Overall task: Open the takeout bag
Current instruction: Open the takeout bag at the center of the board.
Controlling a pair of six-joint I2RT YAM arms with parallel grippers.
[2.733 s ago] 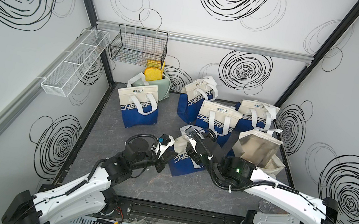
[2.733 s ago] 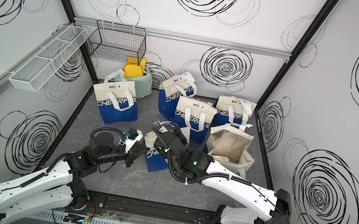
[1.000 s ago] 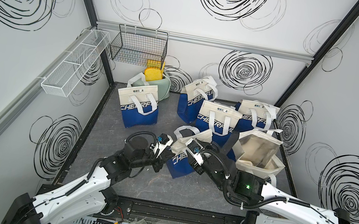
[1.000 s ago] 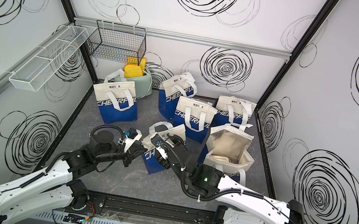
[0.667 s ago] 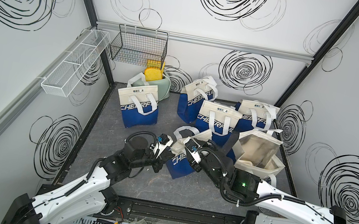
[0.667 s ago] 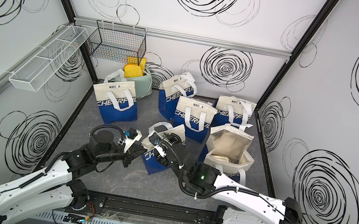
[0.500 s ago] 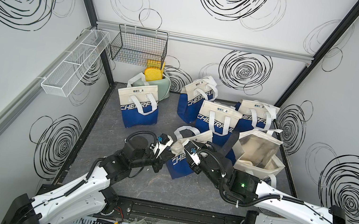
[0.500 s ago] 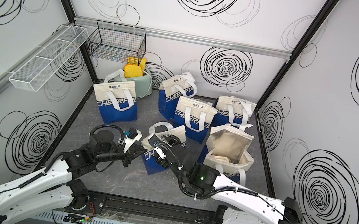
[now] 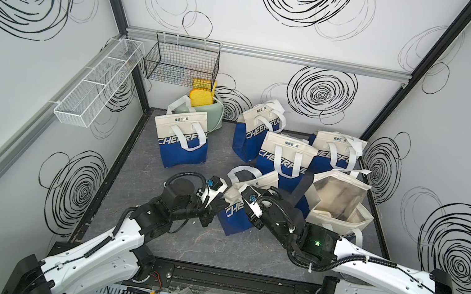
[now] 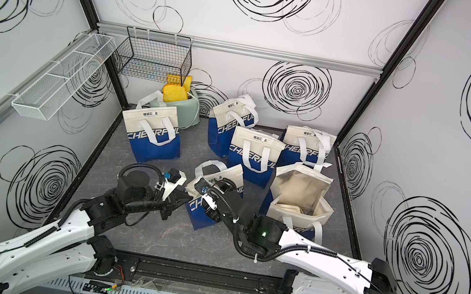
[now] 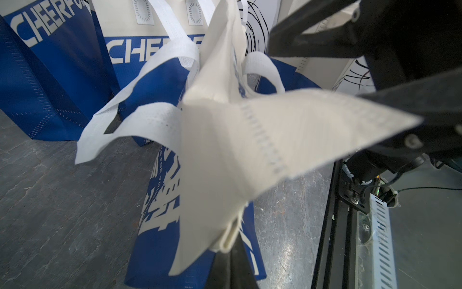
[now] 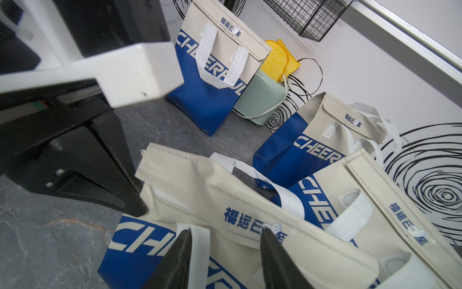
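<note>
Cream fabric at the top of the takeout bag (image 9: 236,218) was where your two tools met. The bag stood near the middle of the grey tabletop (image 9: 178,242), in front of a cluster of closed bags (image 9: 282,159) with the same print and just beside an opened bag (image 9: 337,201). In both top views your left tool (image 10: 181,194) sat at one side of it and your right tool (image 12: 226,240) at the other.

Your left tool was pressed together on a corner of the cream flap (image 11: 300,130). The left wrist view showed that corner drawn out to a point and vanishing between the black jaws, with the white handles (image 11: 140,120) drooping beyond it.

Your right tool hung at the bag's top edge with its jaws spread part-way. In the right wrist view its two dark fingers (image 12: 180,255) stood apart, one in front of a white handle and one by the blue printed characters, with the cream flap showing in the gap. Whether those fingers touched the fabric, I could not tell.
</note>
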